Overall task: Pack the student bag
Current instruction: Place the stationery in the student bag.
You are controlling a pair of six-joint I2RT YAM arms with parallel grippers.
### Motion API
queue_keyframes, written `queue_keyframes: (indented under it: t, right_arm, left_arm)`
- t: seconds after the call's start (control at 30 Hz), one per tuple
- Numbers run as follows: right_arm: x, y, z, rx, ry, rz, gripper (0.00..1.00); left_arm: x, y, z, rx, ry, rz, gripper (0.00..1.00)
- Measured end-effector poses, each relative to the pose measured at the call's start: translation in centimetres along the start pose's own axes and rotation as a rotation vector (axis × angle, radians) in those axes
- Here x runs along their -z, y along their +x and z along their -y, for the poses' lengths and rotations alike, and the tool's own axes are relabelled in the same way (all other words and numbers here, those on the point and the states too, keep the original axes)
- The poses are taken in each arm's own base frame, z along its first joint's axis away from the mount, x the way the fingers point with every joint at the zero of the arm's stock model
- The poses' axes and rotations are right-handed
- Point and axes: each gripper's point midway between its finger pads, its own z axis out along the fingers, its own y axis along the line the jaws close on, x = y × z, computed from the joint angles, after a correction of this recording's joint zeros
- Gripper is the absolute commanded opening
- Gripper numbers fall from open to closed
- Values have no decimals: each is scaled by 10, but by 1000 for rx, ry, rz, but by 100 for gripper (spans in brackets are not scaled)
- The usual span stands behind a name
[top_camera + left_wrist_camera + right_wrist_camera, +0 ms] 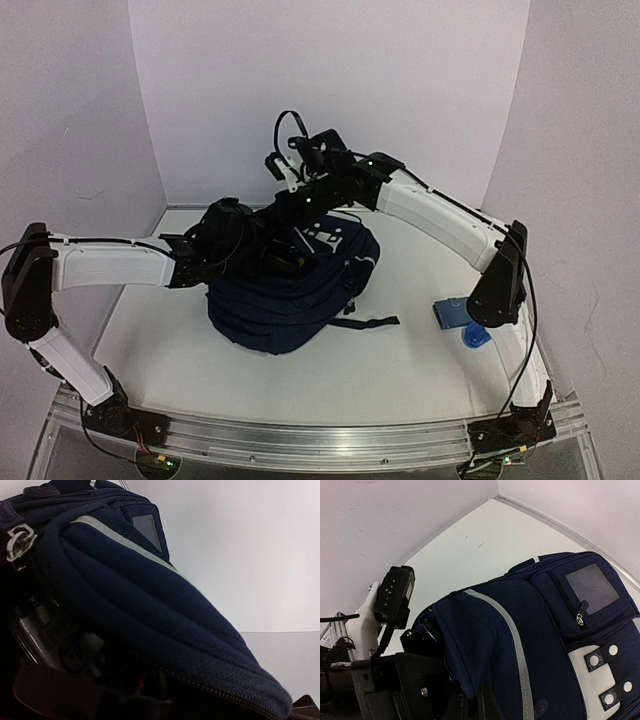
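Observation:
The student bag point(290, 300), navy with grey stripes and a white patch point(600, 675), lies in the middle of the table. My right gripper point(481, 705) is shut on the edge of the bag's top flap point(485, 645) and holds it up off the opening. My left gripper point(230, 238) reaches into that opening from the left, under the raised flap point(150, 595). Its fingers are lost in the dark inside the bag. Only a pale, shiny object with dark printing, a small red speck point(141, 682) and the zipper teeth point(235, 695) show there.
A small blue pouch point(452, 312) and a blue object point(477, 337) lie on the table at the right, close to the right arm. White walls close off the back and both sides. The left wrist camera point(395, 595) hangs just left of the flap.

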Motion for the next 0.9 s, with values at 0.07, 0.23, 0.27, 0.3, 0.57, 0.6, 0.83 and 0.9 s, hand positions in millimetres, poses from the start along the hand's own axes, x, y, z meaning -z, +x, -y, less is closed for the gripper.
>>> queue_keyframes:
  t: [0.07,0.23,0.27,0.3,0.57,0.6,0.83,0.9]
  right_arm:
    - [0,0,2,-11,-6,-1,0]
    - [2,-2,8,-31,-14,-1,0]
    - [2,-2,8,-34,-16,-1,0]
    - [2,-2,8,-35,-19,-1,0]
    - [2,-1,7,-43,-32,-7,0]
    - [2,0,7,-45,-36,-11,0]
    - [3,0,4,-64,-60,-14,0]
    - [3,0,3,-74,-68,-15,0]
  left_arm:
    - [2,-1,-4,7,-18,4,59]
    - [15,-3,-10,30,-66,-6,60]
    - [18,-3,-12,34,-79,-10,59]
    - [21,-3,-14,40,-91,-13,57]
    - [38,5,-18,77,-112,-52,20]
    - [38,6,-17,82,-106,-56,18]
    - [31,10,-11,63,-41,-65,9]
    - [24,11,-8,58,-16,-63,8]
